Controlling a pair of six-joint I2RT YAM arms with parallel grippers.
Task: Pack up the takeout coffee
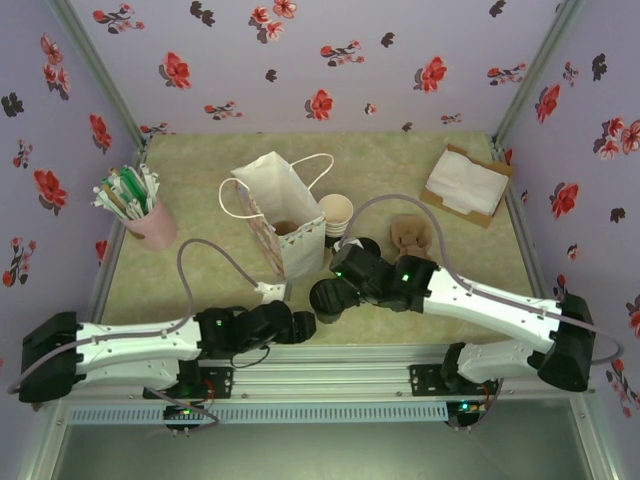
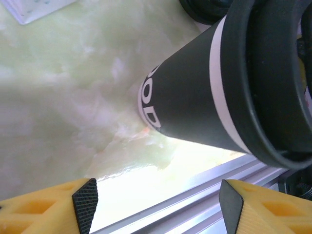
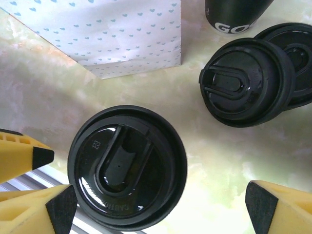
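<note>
The takeout coffee [image 1: 325, 298] stands upright near the table's front edge, a dark cup with a white band under a black lid [image 3: 127, 168]. My right gripper [image 3: 161, 207] hovers over it, open, one finger at the lid's left rim and the other well off to the right. In the top view the right gripper [image 1: 340, 283] sits just behind the cup. My left gripper [image 2: 158, 204] is low beside the cup [image 2: 195, 107], open, with nothing between its fingers and a gap to the cup. The white paper bag [image 1: 275, 215] stands open behind.
A pile of loose black lids [image 3: 248, 80] lies right of the bag [image 3: 122, 34]. A stack of cream-rimmed cups [image 1: 337, 212] stands by the bag. A pink holder of straws [image 1: 150, 222] is at the left, a napkin tray [image 1: 467, 182] at the back right. The metal rail [image 2: 219, 187] borders the front.
</note>
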